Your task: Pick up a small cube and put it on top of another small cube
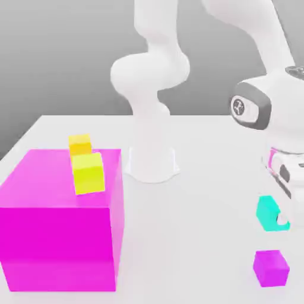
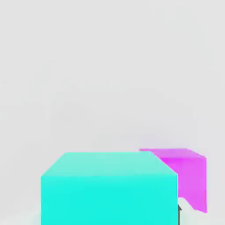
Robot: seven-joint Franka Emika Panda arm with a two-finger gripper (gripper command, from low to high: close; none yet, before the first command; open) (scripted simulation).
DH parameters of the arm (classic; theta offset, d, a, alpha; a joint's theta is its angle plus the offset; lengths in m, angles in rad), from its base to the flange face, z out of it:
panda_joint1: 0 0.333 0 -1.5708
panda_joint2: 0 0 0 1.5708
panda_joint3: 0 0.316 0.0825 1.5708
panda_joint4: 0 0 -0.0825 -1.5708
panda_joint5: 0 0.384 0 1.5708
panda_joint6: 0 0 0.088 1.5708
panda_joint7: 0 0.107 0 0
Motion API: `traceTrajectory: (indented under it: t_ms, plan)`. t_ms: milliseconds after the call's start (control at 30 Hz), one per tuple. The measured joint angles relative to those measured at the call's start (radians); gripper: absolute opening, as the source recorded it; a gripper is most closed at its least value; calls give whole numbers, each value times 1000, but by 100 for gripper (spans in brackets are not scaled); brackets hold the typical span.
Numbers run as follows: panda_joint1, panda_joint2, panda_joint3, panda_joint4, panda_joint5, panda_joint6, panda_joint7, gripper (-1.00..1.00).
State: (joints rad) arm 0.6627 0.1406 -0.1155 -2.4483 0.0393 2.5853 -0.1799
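The small cube (image 1: pixel 266 209) is turquoise and sits between the fingers of my gripper (image 1: pixel 275 218) at the exterior view's right, just above the white table. One white fingertip (image 1: pixel 283 224) shows against the cube's side. The gripper is shut on this cube. Another small cube (image 1: pixel 271 268), purple, rests on the table a short way in front of and below the turquoise one. In the hand view the turquoise cube (image 2: pixel 110 186) is close up, with the purple cube (image 2: pixel 186 173) partly hidden behind it.
A huge magenta block (image 1: pixel 59 237) stands at the exterior view's left with a yellow-green cube (image 1: pixel 88 173) on top and an orange-yellow cube (image 1: pixel 80 144) behind. The arm's white base (image 1: pixel 151 160) rises at the table's middle back.
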Motion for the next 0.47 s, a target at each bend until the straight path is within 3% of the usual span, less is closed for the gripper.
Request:
traceTrajectory:
  t_ms: [133, 167, 367, 467]
  plan:
    - [-14, 127, 5, 33, 29, 94, 6, -100]
    - [-17, 154, 8, 35, 36, 119, 2, 100]
    - [-19, 168, 10, 36, 39, 132, 0, 100]
    - [-12, 104, 0, 34, 22, 71, 13, 100]
